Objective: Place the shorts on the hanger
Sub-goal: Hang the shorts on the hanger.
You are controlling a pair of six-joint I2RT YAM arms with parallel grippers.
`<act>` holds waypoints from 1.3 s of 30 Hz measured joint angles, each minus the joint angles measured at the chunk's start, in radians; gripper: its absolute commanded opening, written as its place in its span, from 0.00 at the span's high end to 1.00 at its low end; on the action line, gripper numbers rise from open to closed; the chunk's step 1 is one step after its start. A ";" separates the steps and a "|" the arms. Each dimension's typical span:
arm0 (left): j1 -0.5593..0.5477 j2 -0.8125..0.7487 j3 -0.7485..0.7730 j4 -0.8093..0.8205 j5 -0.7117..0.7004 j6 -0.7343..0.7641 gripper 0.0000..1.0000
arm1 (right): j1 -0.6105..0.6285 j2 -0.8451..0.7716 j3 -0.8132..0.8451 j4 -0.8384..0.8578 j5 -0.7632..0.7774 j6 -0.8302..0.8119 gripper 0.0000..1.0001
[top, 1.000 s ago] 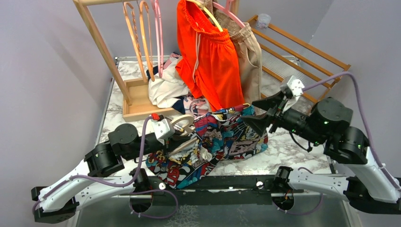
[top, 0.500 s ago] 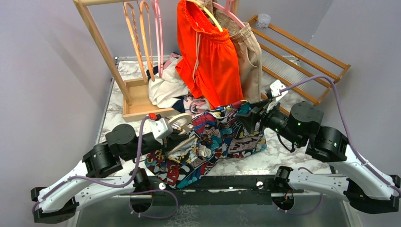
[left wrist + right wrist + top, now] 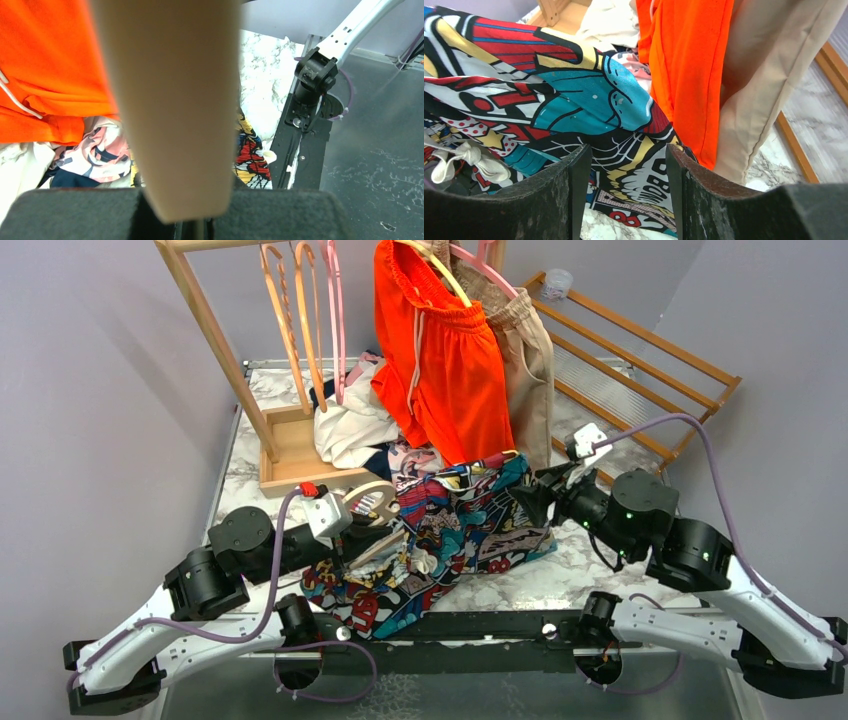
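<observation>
The multicoloured comic-print fabric shorts point(image 3: 470, 525) hang from the held hanger, well above the marble table point(image 3: 600, 555) near the middle of its near edge. Their left part is draped against the pale cream plastic hanger point(image 3: 372, 502). The left gripper point(image 3: 362, 530) has its jaws pinching that hanger, apparently on 1 thick arm. The right gripper point(image 3: 626, 152) has its jaws spread, its 2 fingers framing a raised fold at the shorts' right side. The cloth looks light, limp and likely to slide off smooth plastic. A doubled hem, or the waistband near the white drawstring point(image 3: 469, 157), should give the firmest hold.
</observation>
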 measured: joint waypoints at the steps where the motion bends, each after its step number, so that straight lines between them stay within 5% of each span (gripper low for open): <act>1: 0.000 0.001 0.002 -0.004 0.000 0.000 1.00 | 0.000 0.005 -0.007 0.000 0.000 0.000 0.46; 7: 0.000 0.002 0.018 -0.017 -0.002 0.003 1.00 | 0.000 0.029 -0.021 0.001 0.000 -0.001 0.63; 13: 0.000 0.002 0.018 -0.023 -0.002 0.002 1.00 | 0.000 0.031 -0.030 0.010 0.000 -0.012 0.97; 15: 0.000 0.002 0.018 -0.023 -0.002 0.003 1.00 | 0.000 0.031 -0.030 0.016 0.000 -0.020 0.99; 35: 0.000 0.067 0.020 -0.024 0.075 0.013 1.00 | 0.000 0.027 0.171 -0.056 0.090 -0.142 0.98; 37: 0.000 0.084 0.026 -0.025 0.091 0.014 1.00 | 0.000 0.047 0.178 -0.069 0.121 -0.151 0.80; 39: 0.000 0.089 0.027 -0.024 0.099 0.015 1.00 | 0.000 0.071 0.186 -0.090 0.141 -0.152 0.51</act>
